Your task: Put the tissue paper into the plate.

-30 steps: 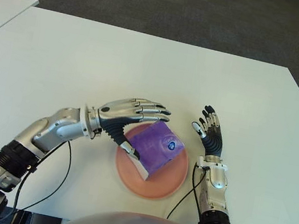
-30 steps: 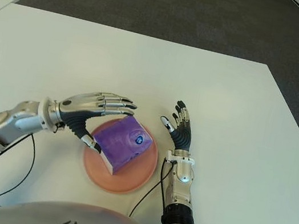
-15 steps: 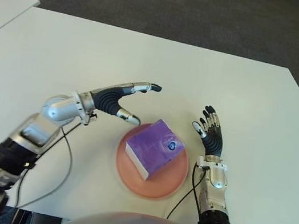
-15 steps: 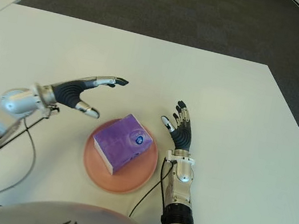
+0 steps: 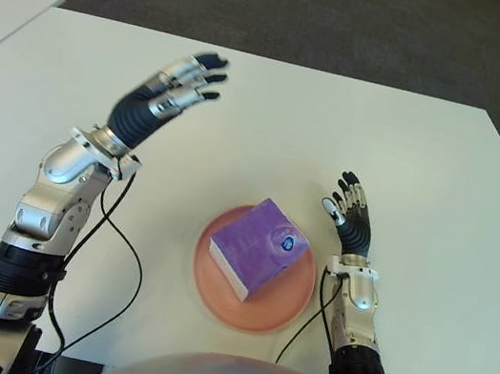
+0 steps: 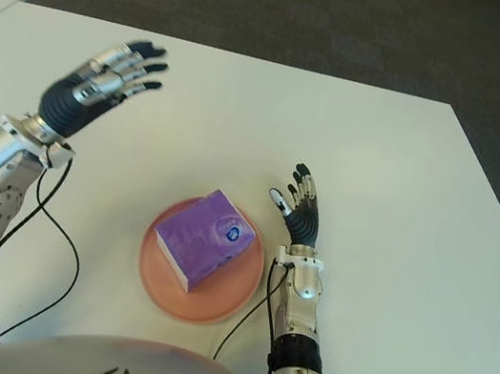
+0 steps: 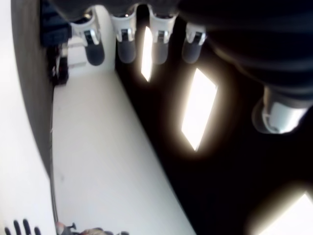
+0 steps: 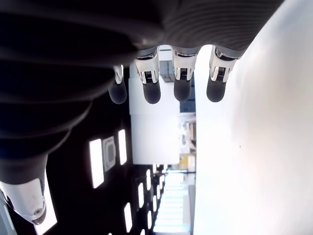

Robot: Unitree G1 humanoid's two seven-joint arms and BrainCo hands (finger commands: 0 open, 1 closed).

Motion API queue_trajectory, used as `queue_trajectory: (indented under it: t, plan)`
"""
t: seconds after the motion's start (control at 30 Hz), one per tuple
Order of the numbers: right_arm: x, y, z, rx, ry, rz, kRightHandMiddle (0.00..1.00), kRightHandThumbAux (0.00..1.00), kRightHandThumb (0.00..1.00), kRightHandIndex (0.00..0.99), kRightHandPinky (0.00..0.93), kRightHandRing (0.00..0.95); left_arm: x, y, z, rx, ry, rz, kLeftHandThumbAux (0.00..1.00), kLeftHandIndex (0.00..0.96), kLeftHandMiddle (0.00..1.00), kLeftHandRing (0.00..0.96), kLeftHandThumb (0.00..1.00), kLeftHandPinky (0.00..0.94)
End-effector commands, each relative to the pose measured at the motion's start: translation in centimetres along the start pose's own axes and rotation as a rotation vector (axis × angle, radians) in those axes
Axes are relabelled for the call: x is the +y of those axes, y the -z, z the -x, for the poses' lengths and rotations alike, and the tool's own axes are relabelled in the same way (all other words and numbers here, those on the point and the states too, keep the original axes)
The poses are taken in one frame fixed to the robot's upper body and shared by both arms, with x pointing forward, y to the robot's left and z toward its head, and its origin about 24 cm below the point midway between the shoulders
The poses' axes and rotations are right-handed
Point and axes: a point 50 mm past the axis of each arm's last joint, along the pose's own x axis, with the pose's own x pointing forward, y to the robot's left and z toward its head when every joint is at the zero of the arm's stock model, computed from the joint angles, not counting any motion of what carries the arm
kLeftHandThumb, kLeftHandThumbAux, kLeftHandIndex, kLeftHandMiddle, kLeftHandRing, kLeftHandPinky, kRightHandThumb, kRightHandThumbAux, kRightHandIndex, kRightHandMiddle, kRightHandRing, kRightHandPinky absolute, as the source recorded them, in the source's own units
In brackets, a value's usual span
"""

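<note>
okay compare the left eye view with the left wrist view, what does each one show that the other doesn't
Only the left eye view shows the purple tissue paper lying in the pink plate, with the whole white table and the left arm raised away from them.

Only the left wrist view shows bright ceiling lights beyond the fingers.

Both show the left hand, with its fingertips spread and holding nothing. Both also catch the right hand, open on the plate's right; in the wrist view it shows only as small fingertips at the edge.
</note>
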Motion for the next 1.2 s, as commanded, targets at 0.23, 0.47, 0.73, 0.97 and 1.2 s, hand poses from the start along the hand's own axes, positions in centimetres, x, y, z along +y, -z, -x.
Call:
queue_trajectory:
  t: [0.23, 0.47, 0.73, 0.97, 1.2]
  plan:
    - [0.4, 6.2, 5.6, 0.37, 0.037, -0.054, 0.0, 0.606, 0.0, 0.0, 0.0, 0.0, 1.2, 6.8, 1.3, 0.154, -0.234, 0.079, 0.453, 0.0, 0.0, 0.0, 0.0, 0.0]
    - [0.4, 6.0, 5.7, 0.364, 0.035, -0.055, 0.0, 0.611, 0.0, 0.0, 0.0, 0.0, -0.1, 9.4, 2.5, 0.209, -0.272, 0.038, 0.467, 0.0, 0.0, 0.0, 0.0, 0.0]
    - [0.4, 5.7, 5.8, 0.357, 0.036, -0.056, 0.0, 0.624, 0.0, 0.0, 0.0, 0.0, -0.5, 9.8, 2.7, 0.22, -0.292, 0.003, 0.459, 0.0, 0.0, 0.0, 0.0, 0.0]
    - [0.4, 5.5, 5.9, 0.356, 0.033, -0.054, 0.0, 0.633, 0.0, 0.0, 0.0, 0.0, -0.8, 10.0, 3.0, 0.231, -0.311, -0.026, 0.432, 0.0, 0.0, 0.0, 0.0, 0.0]
    - [0.4, 5.5, 5.8, 0.362, 0.034, -0.057, 0.0, 0.635, 0.0, 0.0, 0.0, 0.0, -1.2, 10.7, 3.7, 0.246, -0.316, -0.038, 0.426, 0.0, 0.0, 0.0, 0.0, 0.0]
